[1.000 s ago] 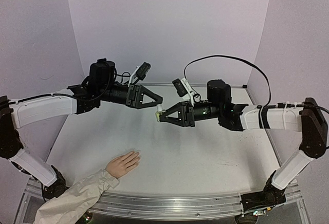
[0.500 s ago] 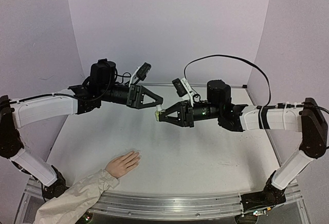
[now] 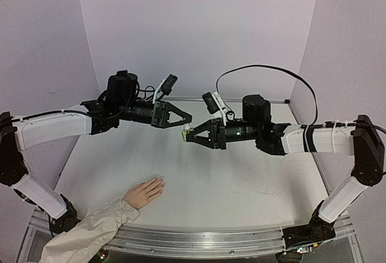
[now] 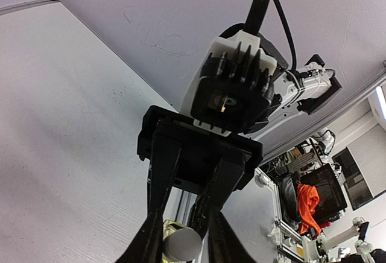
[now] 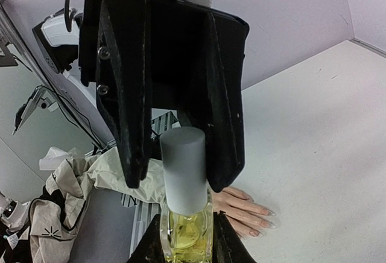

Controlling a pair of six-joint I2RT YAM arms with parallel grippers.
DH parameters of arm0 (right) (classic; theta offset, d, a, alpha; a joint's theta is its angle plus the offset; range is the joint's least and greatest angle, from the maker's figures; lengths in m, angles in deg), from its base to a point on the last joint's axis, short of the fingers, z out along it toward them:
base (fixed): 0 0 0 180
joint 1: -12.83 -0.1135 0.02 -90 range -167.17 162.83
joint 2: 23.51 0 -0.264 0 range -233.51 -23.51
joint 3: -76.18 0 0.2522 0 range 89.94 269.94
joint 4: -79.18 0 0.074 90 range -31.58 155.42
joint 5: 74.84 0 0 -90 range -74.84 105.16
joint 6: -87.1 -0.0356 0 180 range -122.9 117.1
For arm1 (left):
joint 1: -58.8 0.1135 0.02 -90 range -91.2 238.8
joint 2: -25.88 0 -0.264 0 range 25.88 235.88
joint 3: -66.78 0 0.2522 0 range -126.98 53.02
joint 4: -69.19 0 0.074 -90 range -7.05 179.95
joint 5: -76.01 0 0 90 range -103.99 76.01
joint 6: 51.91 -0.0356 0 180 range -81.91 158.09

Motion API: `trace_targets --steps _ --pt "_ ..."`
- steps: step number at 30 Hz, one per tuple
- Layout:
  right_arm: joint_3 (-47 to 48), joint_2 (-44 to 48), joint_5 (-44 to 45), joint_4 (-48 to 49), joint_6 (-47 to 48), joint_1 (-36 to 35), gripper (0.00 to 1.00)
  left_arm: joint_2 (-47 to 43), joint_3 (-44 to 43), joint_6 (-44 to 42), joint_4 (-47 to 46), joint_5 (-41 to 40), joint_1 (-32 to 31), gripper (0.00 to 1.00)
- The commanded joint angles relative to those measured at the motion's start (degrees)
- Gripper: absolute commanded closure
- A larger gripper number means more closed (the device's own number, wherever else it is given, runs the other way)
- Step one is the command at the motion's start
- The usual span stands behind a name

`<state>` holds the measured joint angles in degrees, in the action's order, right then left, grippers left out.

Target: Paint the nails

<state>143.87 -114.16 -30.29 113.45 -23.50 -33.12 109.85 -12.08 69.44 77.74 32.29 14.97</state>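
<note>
A small yellow-green bottle (image 5: 186, 236) with a white cap (image 5: 183, 166) hangs above the table's middle, and my right gripper (image 5: 187, 248) is shut on its glass body. My left gripper (image 5: 178, 154) faces it, its fingers (image 5: 129, 124) standing either side of the cap with a thin gap on one side. In the left wrist view the cap (image 4: 181, 245) sits between the left gripper (image 4: 184, 250) tips. The pale hand (image 3: 145, 192) with a beige sleeve (image 3: 90, 233) lies palm down at the near left. Its nails (image 5: 265, 218) show past the bottle, far below both grippers.
The two grippers, left (image 3: 187, 120) and right (image 3: 188, 136), meet nose to nose over the white table (image 3: 241, 190). Purple walls (image 3: 199, 28) close the back and sides. An aluminium rail (image 3: 205, 239) runs along the near edge.
The left gripper's jaws still stand either side of the bottle's cap. Both arms and the bottle have hardly moved, and the hand lies as before.
</note>
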Motion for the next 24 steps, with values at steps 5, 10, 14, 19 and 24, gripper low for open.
trace_targets --steps 5,10,14,19,24 --pt "1.7 2.0 6.7 1.6 0.9 0.0 1.0 -0.9 -1.9 -4.4 6.3 -5.9 -1.2 0.98" --pt "5.4 0.7 42.9 -10.4 15.9 -7.3 1.0 -0.8 -8.9 -2.6 24.9 -35.4 -4.4 1.0" --pt "8.0 -5.4 68.0 -4.2 24.5 -13.5 1.0 -0.1 -11.1 5.0 27.0 -44.1 -6.4 1.0" --pt "8.7 -8.0 69.2 1.6 25.4 -14.4 1.0 0.4 -13.3 7.6 26.8 -42.8 -6.6 1.0" --pt "7.0 -4.1 50.2 0.2 24.4 -12.8 1.0 -2.9 -11.0 3.0 22.8 -35.8 -6.4 0.64"
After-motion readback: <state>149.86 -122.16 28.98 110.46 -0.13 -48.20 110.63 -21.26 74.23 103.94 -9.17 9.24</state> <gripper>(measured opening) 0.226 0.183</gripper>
